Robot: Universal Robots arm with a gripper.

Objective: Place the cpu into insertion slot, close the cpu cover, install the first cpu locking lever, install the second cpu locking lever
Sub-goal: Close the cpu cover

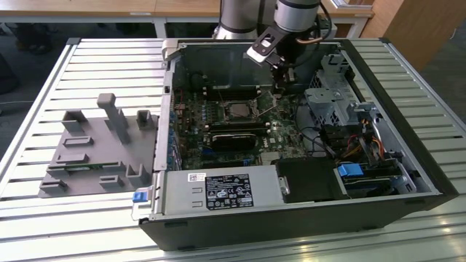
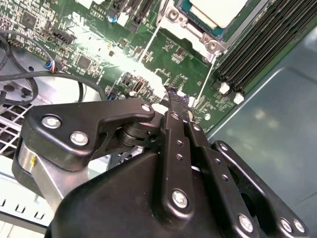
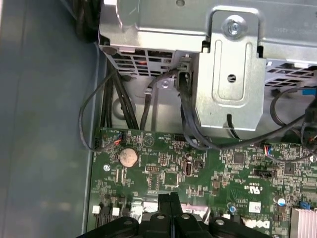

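Black two-finger tool [image 2: 173, 93] is clenched tight, nothing visibly pinched. The small square silvery-topped cpu [image 2: 218, 9] sits in its socket just beyond the tips. The silvery metal frame cover [image 2: 194, 33] looks open beside it, and a thin wire lever [image 2: 205, 82] runs lengthwise back toward the tool.

The counter [image 1: 87, 60] is pale silvery-white, striped with parallel slats, and the moulded block [image 1: 95, 153] on it is plain matt grey. The computer case [image 1: 291, 229] is black outside and dull blue-grey inside. The circuit board [image 3: 213, 171] is dark green, speckled with small black and silver parts and fine white markings, and its coin battery [image 3: 128, 157] is shiny silver. The chip [image 1: 238, 111] has a silvery-grey top. The power box [image 1: 218, 191] is bare grey metal with a black-and-white label, next to a bright blue tab [image 1: 141, 196]. The claw [image 2: 173, 96] is black with silver screws. The cables [image 3: 119, 99] are black.
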